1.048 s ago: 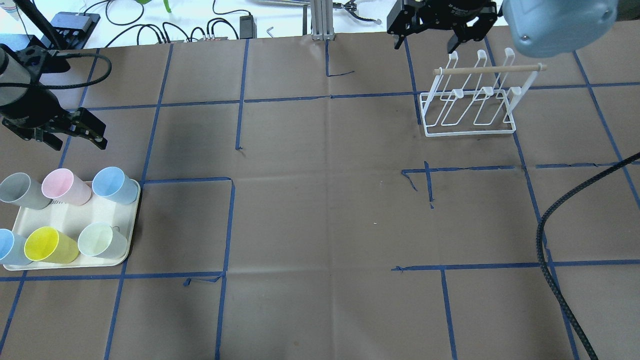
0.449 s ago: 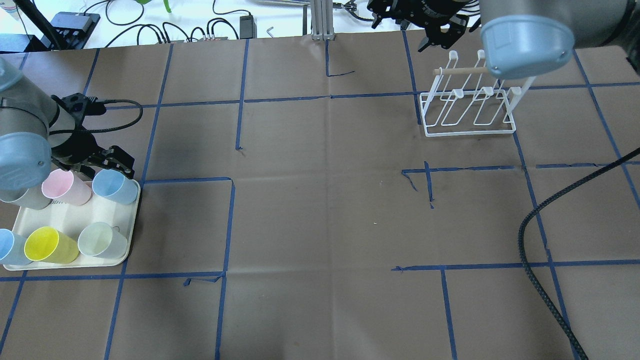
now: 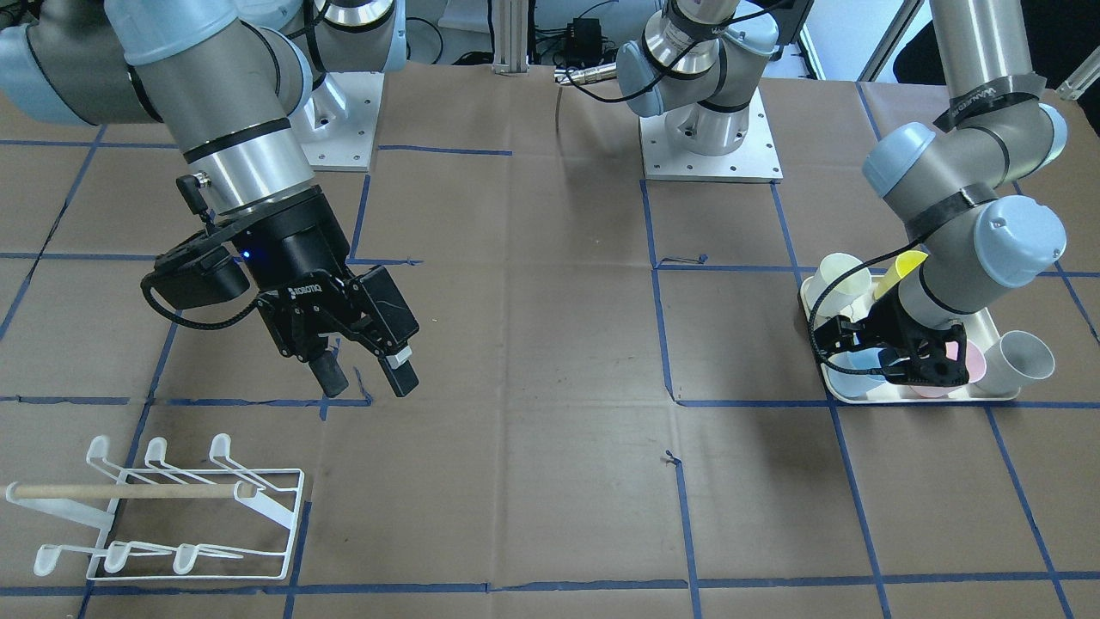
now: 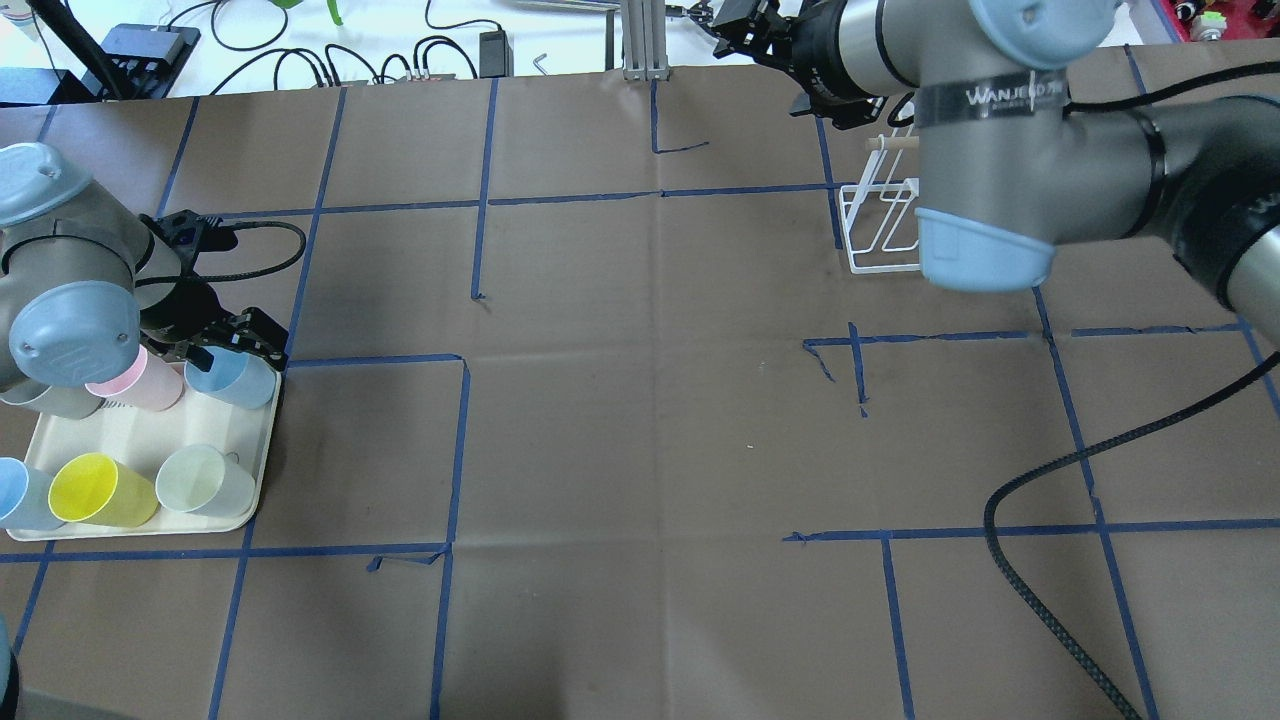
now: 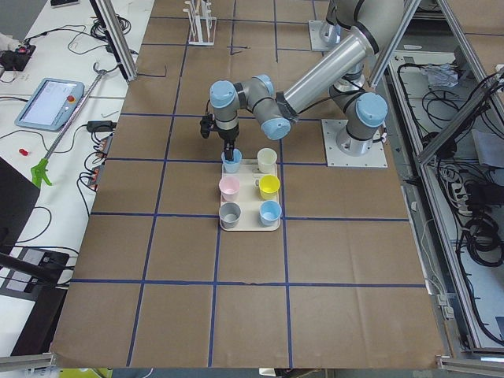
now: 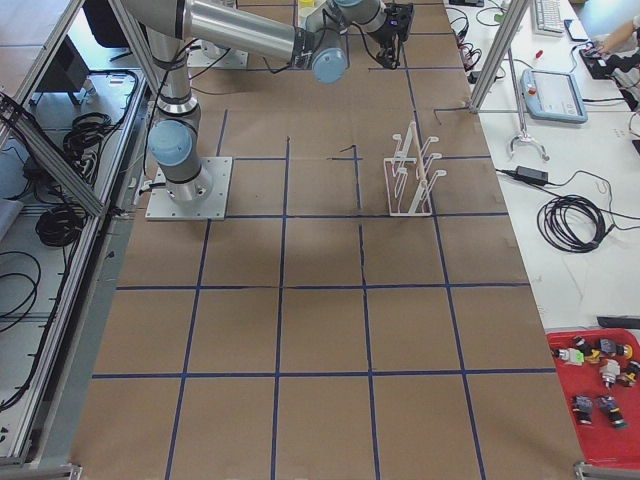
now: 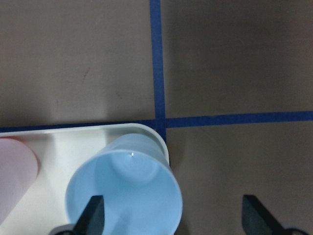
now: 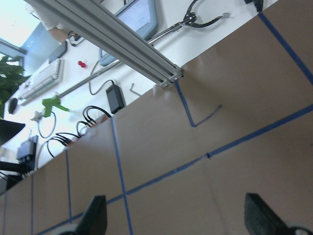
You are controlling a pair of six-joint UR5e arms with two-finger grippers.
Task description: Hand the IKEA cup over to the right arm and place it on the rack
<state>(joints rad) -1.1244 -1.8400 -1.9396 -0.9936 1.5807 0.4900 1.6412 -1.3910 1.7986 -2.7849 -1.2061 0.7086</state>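
Observation:
Several IKEA cups stand in a cream tray [image 4: 150, 528]. The light blue cup [image 4: 240, 378] [image 7: 124, 191] is at the tray's far inner corner. My left gripper [image 4: 228, 342] [image 7: 176, 218] [image 3: 894, 365] hangs open just above it. One finger is over the cup's mouth and the other is outside its wall, and nothing is held. The right arm [image 4: 990, 120] reaches across the far side of the table, its gripper [image 3: 365, 371] [image 8: 176, 220] open, empty and raised above the paper. The white wire rack [image 3: 163, 507] [image 6: 412, 170] stands empty; the right arm hides most of the rack [image 4: 880, 225] in the overhead view.
Pink [image 4: 150, 385], yellow [image 4: 95, 490], pale green [image 4: 205, 480], grey and another blue cup share the tray. A black cable [image 4: 1040, 570] loops over the table's right side. Blue tape lines grid the brown paper. Cables and an aluminium post [image 4: 640, 40] line the far edge.
My left gripper has come almost straight down to sit over the blue cup. The right arm has swung left and now covers most of the rack in the overhead view.

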